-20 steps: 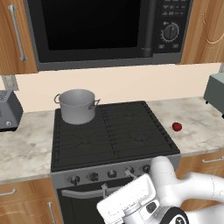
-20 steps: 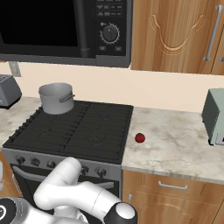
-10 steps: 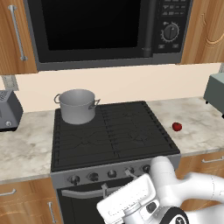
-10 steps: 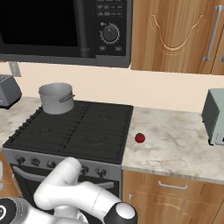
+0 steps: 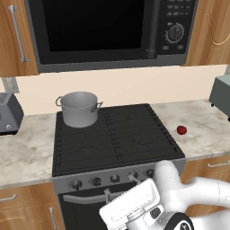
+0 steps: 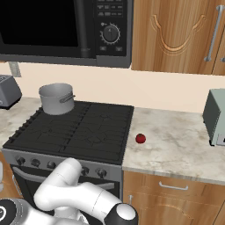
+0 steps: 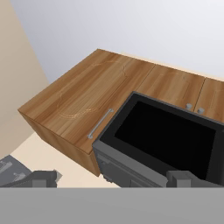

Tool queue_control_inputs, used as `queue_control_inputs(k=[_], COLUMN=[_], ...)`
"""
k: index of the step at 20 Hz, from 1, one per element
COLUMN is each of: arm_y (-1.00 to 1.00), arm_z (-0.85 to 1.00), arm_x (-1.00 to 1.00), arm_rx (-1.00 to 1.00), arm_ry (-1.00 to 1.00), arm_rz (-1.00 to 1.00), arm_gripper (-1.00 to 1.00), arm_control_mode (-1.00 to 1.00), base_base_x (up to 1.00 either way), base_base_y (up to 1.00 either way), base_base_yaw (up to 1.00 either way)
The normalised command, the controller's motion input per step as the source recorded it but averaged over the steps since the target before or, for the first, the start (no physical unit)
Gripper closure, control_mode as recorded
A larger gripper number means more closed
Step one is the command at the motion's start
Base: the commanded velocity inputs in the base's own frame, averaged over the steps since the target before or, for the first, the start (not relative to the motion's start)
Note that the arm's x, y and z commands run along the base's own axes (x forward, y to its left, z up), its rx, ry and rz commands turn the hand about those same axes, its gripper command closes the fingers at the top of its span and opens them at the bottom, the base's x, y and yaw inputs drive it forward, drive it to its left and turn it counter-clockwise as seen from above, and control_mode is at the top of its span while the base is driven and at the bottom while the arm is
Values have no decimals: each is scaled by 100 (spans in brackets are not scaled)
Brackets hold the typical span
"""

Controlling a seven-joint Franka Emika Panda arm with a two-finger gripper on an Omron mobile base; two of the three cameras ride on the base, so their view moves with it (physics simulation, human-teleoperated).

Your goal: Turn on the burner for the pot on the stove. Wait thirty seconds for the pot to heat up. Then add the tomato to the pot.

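Left base view: the grey pot [image 5: 79, 108] is seen on the back left burner of the black stove [image 5: 114, 137], and the little red tomato [image 5: 181, 130] is seen on the counter [image 5: 204, 134] to the right, well apart from the pot. Up high in the hand view, the gripper [image 7: 114, 179] is pointed at the microwave [image 7: 166, 140] and wooden cupboards [image 7: 83, 98], with its two finger tips [image 7: 41, 178] spread wide apart and nothing held between them.

A black microwave [image 5: 108, 31] hangs between wooden cabinets [image 6: 176, 35]; a grey toaster [image 5: 9, 114] sits on the marble counter [image 6: 176, 140].

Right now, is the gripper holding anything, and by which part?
Nothing is held: the gripper tips stand apart with nothing between them. The tomato lies on the counter.
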Motion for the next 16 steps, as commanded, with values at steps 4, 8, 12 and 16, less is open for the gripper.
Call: queue_control_inputs(k=[4,8,12,16], arm_y=[0,0,0,0], arm_z=[0,0,0,0], arm_x=[0,0,0,0], arm_rx=[0,0,0,0], arm_ry=[0,0,0,0], arm_rz=[0,0,0,0], arm_gripper=[-100,-100,-100,-100], arm_control_mode=[-100,-100,-100,-100], base_base_x=[0,0,0,0], base_base_y=[0,0,0,0], base_base_yaw=[0,0,0,0])
